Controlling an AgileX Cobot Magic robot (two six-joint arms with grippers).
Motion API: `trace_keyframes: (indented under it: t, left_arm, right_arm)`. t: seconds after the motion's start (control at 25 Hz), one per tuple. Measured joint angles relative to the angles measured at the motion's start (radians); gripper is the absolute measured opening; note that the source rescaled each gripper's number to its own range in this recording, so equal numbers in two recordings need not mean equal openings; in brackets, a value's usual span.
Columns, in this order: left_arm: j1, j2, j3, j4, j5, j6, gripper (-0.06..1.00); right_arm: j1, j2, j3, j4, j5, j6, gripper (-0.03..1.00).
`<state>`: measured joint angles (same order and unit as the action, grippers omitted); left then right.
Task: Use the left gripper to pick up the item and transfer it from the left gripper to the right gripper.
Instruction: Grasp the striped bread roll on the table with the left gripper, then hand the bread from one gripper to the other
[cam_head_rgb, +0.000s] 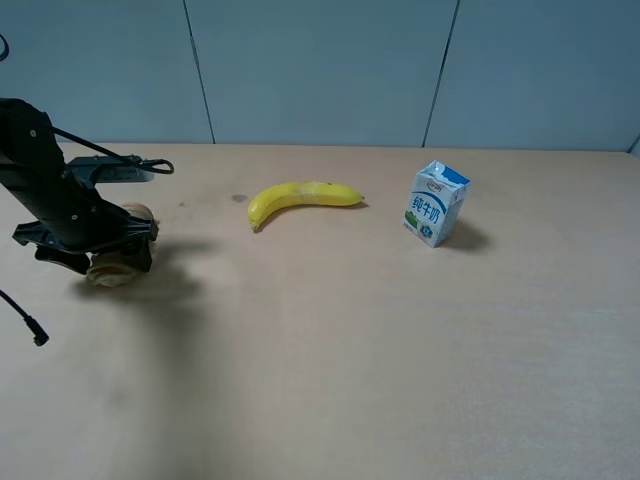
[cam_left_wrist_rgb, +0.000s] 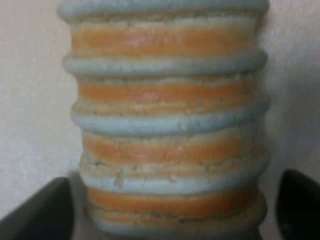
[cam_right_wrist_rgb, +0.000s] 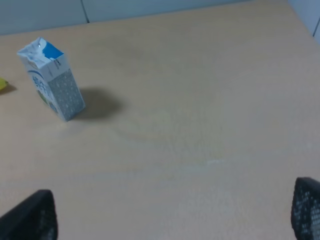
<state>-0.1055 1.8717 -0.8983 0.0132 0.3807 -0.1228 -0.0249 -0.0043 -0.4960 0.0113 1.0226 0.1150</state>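
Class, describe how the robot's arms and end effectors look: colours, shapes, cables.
The left arm is bulky and black, carrying a grey plate and a loose black cable ending in a plug. The left end effector has dark fingers. The right end effector shows two black, dot-textured fingertips.

**Table** (cam_head_rgb: 400, 350): pale wood-look top, matt and smooth.
**Bread roll** (cam_left_wrist_rgb: 167, 125): dry, matt crust with pale ribs over orange bands, rough and crumbly along the ridges.
**Banana** (cam_head_rgb: 300, 197): smooth yellow skin with a faint sheen.
**Milk carton** (cam_head_rgb: 436, 204): printed paperboard, smooth and slightly glossy.
**Left gripper** (cam_head_rgb: 118, 258): black, matt, plastic-looking.
**Right gripper** (cam_right_wrist_rgb: 172, 215): black fingers (cam_right_wrist_rgb: 306, 212) with a fine dotted texture.
**Wall panels** (cam_head_rgb: 320, 70): plain, matt grey-blue.
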Motion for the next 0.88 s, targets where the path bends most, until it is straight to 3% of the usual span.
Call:
trace_keyframes:
  t: [0.08, 0.16, 0.52, 0.88]
  left_arm:
    - [0.000, 0.000, 0.000, 0.000, 0.012, 0.000, 0.42]
    - [0.000, 0.000, 0.000, 0.000, 0.015, 0.000, 0.31]
    - [0.000, -0.012, -0.031, 0.000, 0.054, 0.001, 0.17]
    - [0.000, -0.151, -0.135, 0.001, 0.280, 0.003, 0.11]
  right_arm:
    - [0.000, 0.000, 0.000, 0.000, 0.000, 0.000, 1.00]
    - [0.000, 0.000, 0.000, 0.000, 0.000, 0.000, 1.00]
    - [0.000, 0.000, 0.000, 0.000, 0.000, 0.000, 1.00]
    - [0.000, 0.000, 0.000, 0.000, 0.000, 0.000, 1.00]
